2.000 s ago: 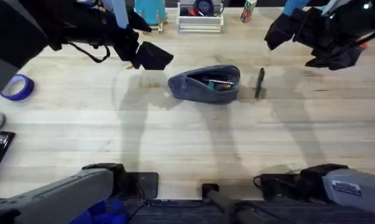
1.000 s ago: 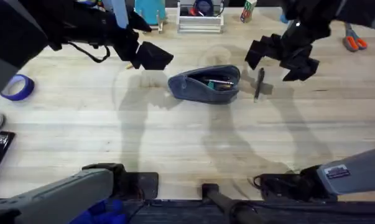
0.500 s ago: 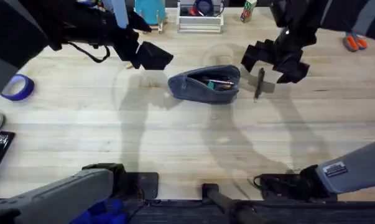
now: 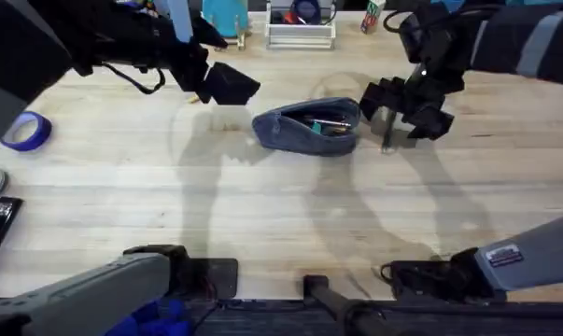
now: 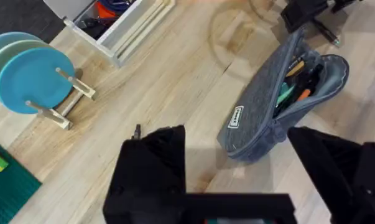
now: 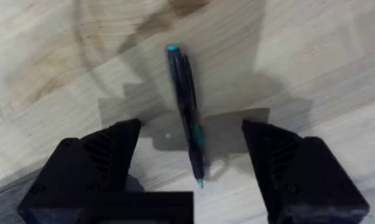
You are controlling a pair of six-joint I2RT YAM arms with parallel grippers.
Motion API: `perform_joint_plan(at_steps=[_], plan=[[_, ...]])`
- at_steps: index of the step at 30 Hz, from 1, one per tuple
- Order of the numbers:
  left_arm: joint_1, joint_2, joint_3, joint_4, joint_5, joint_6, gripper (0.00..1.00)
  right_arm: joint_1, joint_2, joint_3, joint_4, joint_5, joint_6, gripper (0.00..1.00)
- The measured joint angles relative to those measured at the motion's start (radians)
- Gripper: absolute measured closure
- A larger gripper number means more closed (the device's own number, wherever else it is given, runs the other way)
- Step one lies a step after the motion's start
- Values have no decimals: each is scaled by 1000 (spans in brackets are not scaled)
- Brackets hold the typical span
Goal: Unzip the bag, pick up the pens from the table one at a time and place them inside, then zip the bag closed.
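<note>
Near the middle of the light wooden butcher-block tabletop (image 4: 290, 205), lying on its side: a grey-blue fabric pencil pouch (image 4: 306, 126), elongated and oval, zipper parted, mouth gaping upward. Just beside its right end, apart from the fabric: a slim dark pen (image 4: 387, 131), lying flat on the wood, roughly crosswise to the pouch.

From the left wrist camera, seen inside the open pouch (image 5: 280, 99): several pens in orange, green and dark colours, plus a small white label on the outer fabric; unreadable from overhead beyond a few streaks of colour. From the right wrist camera, seen on the dark pen (image 6: 186, 112): black-green barrel, teal cap end and teal tip, resting in shadow on bare wood.

Left end effector (image 4: 227, 86): poised above the tabletop to the left of and beyond the pouch, black fingers (image 5: 153, 165) spread wide, holding nothing. Right end effector (image 4: 402, 105): directly over the dark pen, fingers (image 6: 100, 162) wide apart, one on either side of the barrel, nothing gripped; whether the tips touch the wood, cannot tell.

Farther back along the tabletop's far edge: a white wire tray (image 4: 301, 31) and a rack of light blue round plates (image 5: 32, 78).
</note>
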State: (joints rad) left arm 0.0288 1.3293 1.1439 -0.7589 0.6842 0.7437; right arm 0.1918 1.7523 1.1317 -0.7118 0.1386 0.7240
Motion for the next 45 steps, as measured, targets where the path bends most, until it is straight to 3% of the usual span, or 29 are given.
perform_joint_plan(at_steps=[14,18,25,31,45], plan=[[0,0,0,0,0,0,8,3,-18,-27,26,13,32,30],[0,0,0,0,0,0,8,1,-18,-28,21,22,39,214],[0,0,0,0,0,0,8,1,-18,-28,23,26,43,654],[0,0,0,0,0,0,8,0,-21,-28,29,29,47,954],[0,0,0,-1,0,0,8,-1,-21,-28,29,30,47,964]])
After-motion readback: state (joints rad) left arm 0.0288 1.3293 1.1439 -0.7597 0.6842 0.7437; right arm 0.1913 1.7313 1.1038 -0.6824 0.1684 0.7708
